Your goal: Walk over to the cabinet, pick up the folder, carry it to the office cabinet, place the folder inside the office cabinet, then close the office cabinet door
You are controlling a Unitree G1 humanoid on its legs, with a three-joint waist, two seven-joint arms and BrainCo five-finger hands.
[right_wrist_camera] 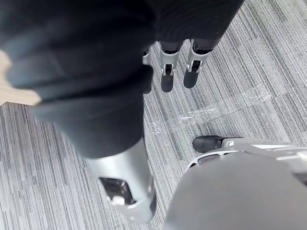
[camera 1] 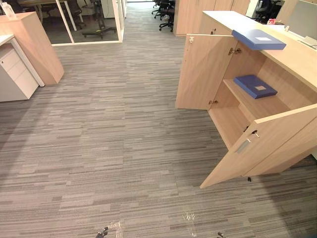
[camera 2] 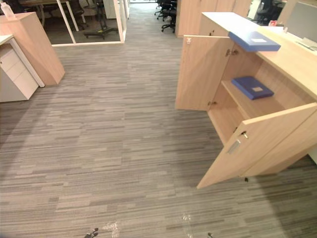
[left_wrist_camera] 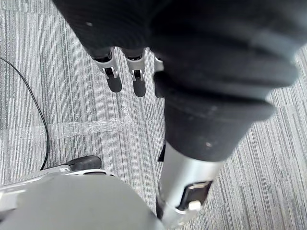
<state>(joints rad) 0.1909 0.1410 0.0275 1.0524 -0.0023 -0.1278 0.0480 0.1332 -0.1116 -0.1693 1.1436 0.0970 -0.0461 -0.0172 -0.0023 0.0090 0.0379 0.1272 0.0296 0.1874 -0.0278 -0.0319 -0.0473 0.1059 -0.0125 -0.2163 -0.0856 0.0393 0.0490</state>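
On top of the open office cabinet (camera 1: 297, 58) lies a blue folder (camera 1: 258, 39), a second folder (camera 1: 254, 86) on its inner shelf, while the left hand (left_wrist_camera: 136, 76) and right hand (right_wrist_camera: 168, 72) hang relaxed, holding nothing.

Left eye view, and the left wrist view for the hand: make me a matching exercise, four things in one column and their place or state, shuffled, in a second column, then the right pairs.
Things
1. cabinet doors
2. blue folders
3. left hand
4. white drawer unit

Place or state
A. at the robot's far left
B. both swung open
C. open and holding nothing, above the carpet
D. one on the cabinet top, one on the inner shelf

Pairs: 1-B, 2-D, 3-C, 4-A
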